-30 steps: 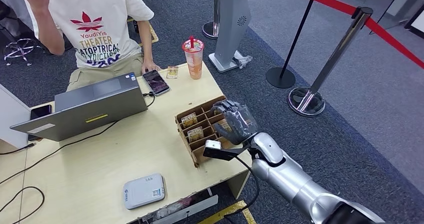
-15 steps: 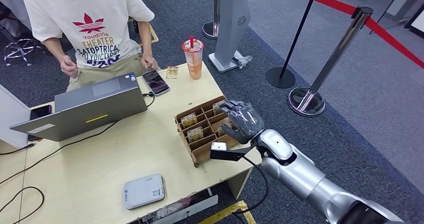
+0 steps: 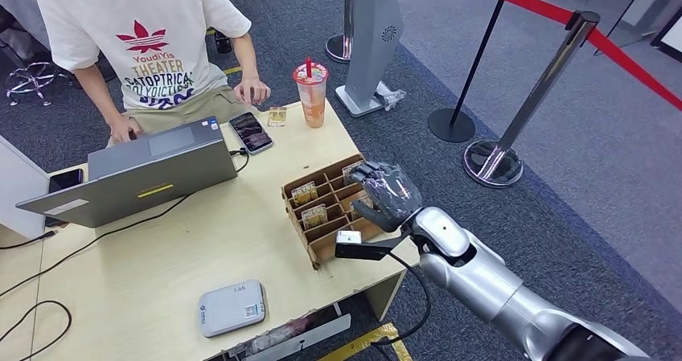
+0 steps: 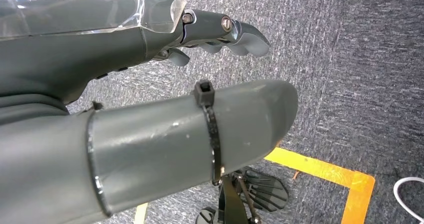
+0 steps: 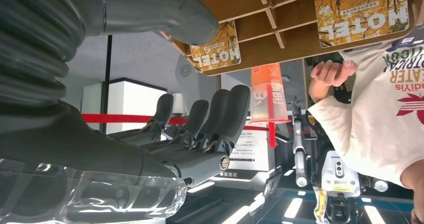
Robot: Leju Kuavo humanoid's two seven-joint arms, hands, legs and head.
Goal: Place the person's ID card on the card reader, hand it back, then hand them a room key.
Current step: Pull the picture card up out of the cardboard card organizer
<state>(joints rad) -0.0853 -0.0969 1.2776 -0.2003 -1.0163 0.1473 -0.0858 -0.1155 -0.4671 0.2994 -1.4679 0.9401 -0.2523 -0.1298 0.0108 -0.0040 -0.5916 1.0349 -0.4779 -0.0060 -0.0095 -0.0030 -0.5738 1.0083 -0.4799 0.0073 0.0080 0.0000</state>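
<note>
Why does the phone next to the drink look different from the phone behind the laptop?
The phone by the bubble tea cup has its screen lit with a picture; the phone behind the laptop is dark. The first shows whole, the second is half hidden by the laptop's lid. Both lie flat on the wooden table, screens up.

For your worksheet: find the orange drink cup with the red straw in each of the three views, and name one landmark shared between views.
Head view: drink cup at the table's far edge.
Left wrist view: not in it.
Right wrist view: drink cup, upside down, past the fingers.
Shared landmark: the wooden card rack.
</note>
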